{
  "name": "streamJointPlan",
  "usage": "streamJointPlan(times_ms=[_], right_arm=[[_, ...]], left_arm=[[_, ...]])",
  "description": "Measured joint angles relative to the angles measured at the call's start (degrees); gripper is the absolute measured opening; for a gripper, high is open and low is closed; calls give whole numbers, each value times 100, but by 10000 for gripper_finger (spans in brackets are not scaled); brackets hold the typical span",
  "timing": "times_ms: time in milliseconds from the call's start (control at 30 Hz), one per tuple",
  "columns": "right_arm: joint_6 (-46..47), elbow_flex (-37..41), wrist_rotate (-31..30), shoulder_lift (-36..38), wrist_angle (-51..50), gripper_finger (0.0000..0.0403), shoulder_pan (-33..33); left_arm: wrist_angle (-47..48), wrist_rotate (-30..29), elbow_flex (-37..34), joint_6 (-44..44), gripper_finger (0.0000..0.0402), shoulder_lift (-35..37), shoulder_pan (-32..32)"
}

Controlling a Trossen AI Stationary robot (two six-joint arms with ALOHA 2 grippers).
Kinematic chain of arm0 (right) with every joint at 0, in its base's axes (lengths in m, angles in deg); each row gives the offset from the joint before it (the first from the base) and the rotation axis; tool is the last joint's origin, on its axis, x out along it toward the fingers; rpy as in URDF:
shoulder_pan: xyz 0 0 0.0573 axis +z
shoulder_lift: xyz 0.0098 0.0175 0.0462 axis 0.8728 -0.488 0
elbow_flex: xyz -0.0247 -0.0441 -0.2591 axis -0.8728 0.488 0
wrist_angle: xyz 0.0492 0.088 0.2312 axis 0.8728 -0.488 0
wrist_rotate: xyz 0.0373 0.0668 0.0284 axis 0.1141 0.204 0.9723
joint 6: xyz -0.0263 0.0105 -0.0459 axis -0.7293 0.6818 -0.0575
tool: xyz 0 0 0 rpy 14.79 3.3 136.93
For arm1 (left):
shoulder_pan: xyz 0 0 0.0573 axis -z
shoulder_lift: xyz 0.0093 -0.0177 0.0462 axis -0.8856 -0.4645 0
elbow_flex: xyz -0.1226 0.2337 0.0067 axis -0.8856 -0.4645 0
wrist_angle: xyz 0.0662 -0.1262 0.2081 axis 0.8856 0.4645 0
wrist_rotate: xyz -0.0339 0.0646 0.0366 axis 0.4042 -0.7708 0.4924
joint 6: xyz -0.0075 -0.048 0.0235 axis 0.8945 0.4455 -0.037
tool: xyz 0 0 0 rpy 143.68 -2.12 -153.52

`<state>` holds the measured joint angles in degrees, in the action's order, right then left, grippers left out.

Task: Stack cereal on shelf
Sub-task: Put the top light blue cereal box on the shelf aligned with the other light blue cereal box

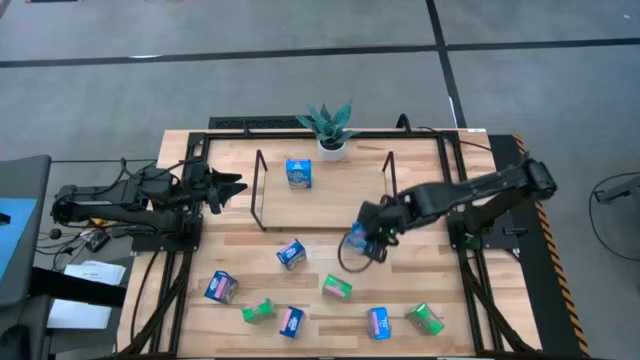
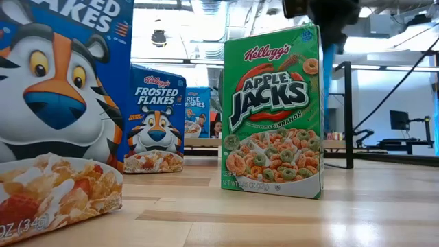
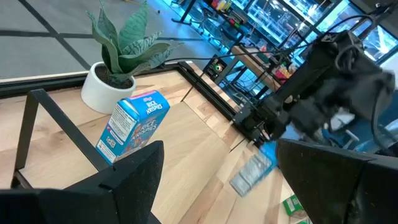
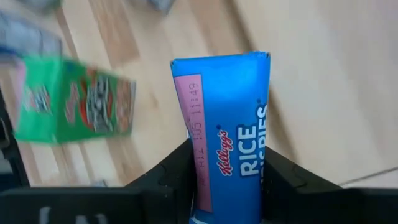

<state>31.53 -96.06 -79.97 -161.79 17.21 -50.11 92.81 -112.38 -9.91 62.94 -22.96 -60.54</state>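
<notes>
My right gripper [image 1: 366, 240] is shut on a blue Rice Krispies cereal box [image 4: 230, 124], just in front of the shelf's near edge. The shelf [image 1: 330, 205] is a light-wood board in a black wire frame. One blue cereal box [image 1: 298, 172] stands upright on its base on that board, also seen as the blue box [image 3: 130, 124] in the left wrist view. My left gripper [image 1: 226, 188] waits open beside the shelf's left end, touching nothing. Several blue and green cereal boxes lie on the table in front of the shelf. My right gripper pinches the blue box between its two fingers [image 4: 177, 177], on two opposite sides near the end closest to the wrist [image 4: 227, 180]. The fingers slant down from the table's right side and lie along the box. The box sticks out past the fingertips, lifted clear of the table.
A potted plant [image 1: 330, 130] stands behind the shelf. Loose boxes lie in front: blue boxes [image 1: 291, 253], [image 1: 220, 287], [image 1: 379, 322], green boxes [image 1: 337, 287], [image 1: 258, 311], [image 1: 424, 320]. A green Apple Jacks box [image 2: 273, 113] stands upright near the low camera.
</notes>
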Motion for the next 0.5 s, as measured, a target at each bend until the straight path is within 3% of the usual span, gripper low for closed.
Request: streamJointPlan(times_ms=[300, 500], right_arm=[[-1241, -689, -10, 151, 163, 137, -889], [-2148, -1599, -26, -545, 350, 146, -1263]], left_arm=[[-2, 0, 0, 34, 300, 2, 0], [-1, -3, 0, 103, 300, 1, 1]])
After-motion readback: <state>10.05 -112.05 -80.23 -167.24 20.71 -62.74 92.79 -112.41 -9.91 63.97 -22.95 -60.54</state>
